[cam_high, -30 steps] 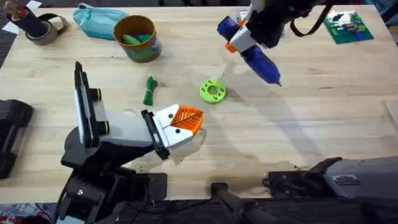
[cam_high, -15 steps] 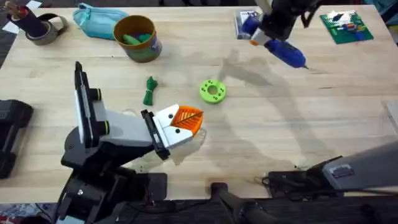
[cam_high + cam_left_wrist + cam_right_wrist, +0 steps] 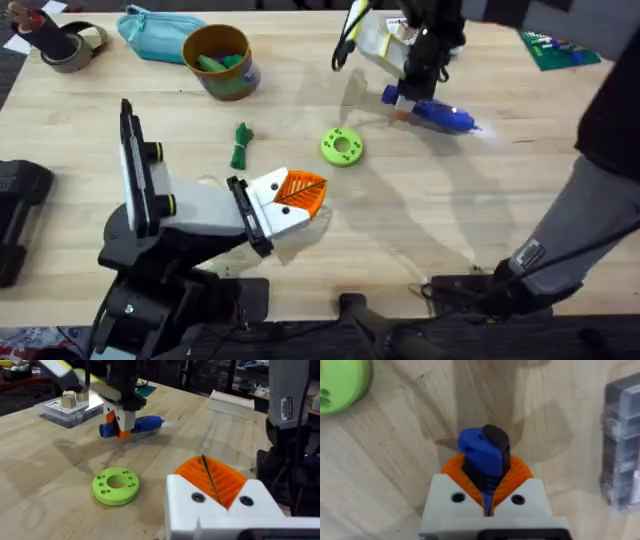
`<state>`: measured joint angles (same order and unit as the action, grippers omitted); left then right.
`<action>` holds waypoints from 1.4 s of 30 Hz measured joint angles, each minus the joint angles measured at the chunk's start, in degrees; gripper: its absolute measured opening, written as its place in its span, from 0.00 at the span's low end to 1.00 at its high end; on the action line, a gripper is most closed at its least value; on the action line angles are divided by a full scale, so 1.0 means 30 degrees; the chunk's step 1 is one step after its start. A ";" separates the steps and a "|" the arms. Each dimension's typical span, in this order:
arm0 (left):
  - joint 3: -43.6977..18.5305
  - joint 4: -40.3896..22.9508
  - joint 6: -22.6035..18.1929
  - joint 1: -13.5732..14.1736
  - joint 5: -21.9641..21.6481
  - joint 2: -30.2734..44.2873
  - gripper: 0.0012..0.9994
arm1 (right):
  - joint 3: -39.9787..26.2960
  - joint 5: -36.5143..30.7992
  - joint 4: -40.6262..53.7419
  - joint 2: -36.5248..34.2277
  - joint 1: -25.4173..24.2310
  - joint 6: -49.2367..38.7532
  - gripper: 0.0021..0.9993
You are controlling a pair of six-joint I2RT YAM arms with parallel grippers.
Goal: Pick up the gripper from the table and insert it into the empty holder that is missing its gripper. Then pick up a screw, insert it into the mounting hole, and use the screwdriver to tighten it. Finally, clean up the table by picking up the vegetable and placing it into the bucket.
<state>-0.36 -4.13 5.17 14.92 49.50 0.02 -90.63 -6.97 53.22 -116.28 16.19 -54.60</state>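
The right gripper (image 3: 408, 97) is clenched on the screwdriver (image 3: 432, 115), its orange pads pinching the butt of the blue handle, which the right wrist view shows wedged between the fingers (image 3: 451, 471). A second ago the tool hung tilted in the air over the middle of the table (image 3: 520, 200); now it has come down, lying nearly level at the surface with its metal tip pointing right, just beside a clear plastic box (image 3: 385, 38). The left gripper (image 3: 300, 195) has not moved — its ribbed pads pressed together with nothing between them, near the green ring-shaped disc (image 3: 342, 146). The vegetable (image 3: 241, 146) stays beside the holder (image 3: 135, 170), and the bucket (image 3: 220, 60) stands unchanged at the back.
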 joint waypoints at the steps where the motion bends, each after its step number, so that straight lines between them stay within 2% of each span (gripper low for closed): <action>1: 0.0000 -0.0003 0.0000 0.0000 0.0000 0.0003 0.00 | 0.0205 -0.0066 -0.0140 -0.0150 -0.0004 -0.0040 0.03; 9: 0.0000 -0.0003 0.0000 0.0000 0.0000 0.0003 0.00 | 0.1006 -0.0487 -0.0619 -0.0410 -0.0007 -0.0266 0.03; 11: 0.0000 -0.0003 0.0000 0.0000 0.0000 0.0003 0.00 | 0.1036 -0.0576 -0.0607 -0.0406 -0.0007 -0.0307 0.07; 13: 0.0000 -0.0003 0.0000 0.0000 0.0000 -0.0001 0.00 | 0.1036 -0.0645 -0.0570 -0.0403 -0.0007 -0.0235 0.20; 15: 0.0000 0.0001 -0.0028 0.0000 -0.0004 0.0003 0.04 | 0.1029 -0.0781 -0.0628 -0.0335 -0.0011 -0.0111 0.47; 16: 0.0000 0.0008 -0.0043 0.0000 -0.0003 0.0003 0.12 | 0.1029 -0.0832 -0.0724 -0.0302 -0.0030 0.0011 0.62; 17: 0.0000 0.0008 -0.0012 0.0000 0.0000 -0.0001 0.24 | 0.1029 -0.0850 -0.0793 -0.0270 -0.0064 0.0174 0.76; 18: 0.0000 0.0004 0.0003 0.0000 0.0000 0.0000 0.40 | 0.1025 -0.0860 -0.0811 -0.0232 -0.0105 0.0344 0.90; 19: 0.0000 0.0004 0.0000 0.0000 0.0000 -0.0001 0.55 | 0.1022 -0.0855 -0.0750 -0.0167 -0.0145 0.0562 0.97; 21: 0.0000 0.0004 0.0016 0.0000 0.0000 -0.0001 0.86 | 0.1045 -0.0808 -0.0417 -0.0034 -0.0168 0.1060 0.99; 22: 0.0000 0.0000 0.0049 0.0000 0.0000 0.0000 0.95 | 0.1090 -0.0794 -0.0287 0.0079 -0.0160 0.1324 0.99; 23: 0.0000 -0.0003 0.0066 0.0000 0.0000 0.0003 0.98 | 0.1163 -0.0760 -0.0250 0.0280 -0.0153 0.1625 0.99; 26: 0.0000 0.0004 0.0066 0.0000 0.0000 -0.0004 0.99 | 0.1341 -0.0403 -0.0219 0.1531 -0.0131 0.2495 0.99; 29: 0.0004 0.0097 0.0088 0.0000 -0.0004 -0.0001 0.99 | 0.1371 0.0494 -0.0225 0.3767 -0.0131 0.3464 0.99; 32: 0.0015 0.1197 0.0574 0.0000 -0.0182 0.0003 0.99 | 0.1367 0.1440 -0.0244 0.6244 -0.0131 0.4793 0.99; 34: 0.0007 0.2143 0.1002 0.0000 -0.0738 -0.0001 0.99 | 0.1360 0.2014 -0.0244 0.7607 -0.0131 0.5860 0.99; 38: -0.0303 0.2118 0.1521 0.0000 -0.2204 0.0006 0.99 | 0.1357 0.2714 -0.0229 0.9298 -0.0106 0.9143 0.99; 42: -0.2580 0.1187 0.1548 0.0000 -0.3454 0.0792 0.99 | 0.1357 0.3027 -0.0171 1.0334 -0.0080 1.3489 0.99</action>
<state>-8.10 -0.57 9.81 14.92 39.13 2.40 -86.56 2.11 52.71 -85.28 15.94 -14.14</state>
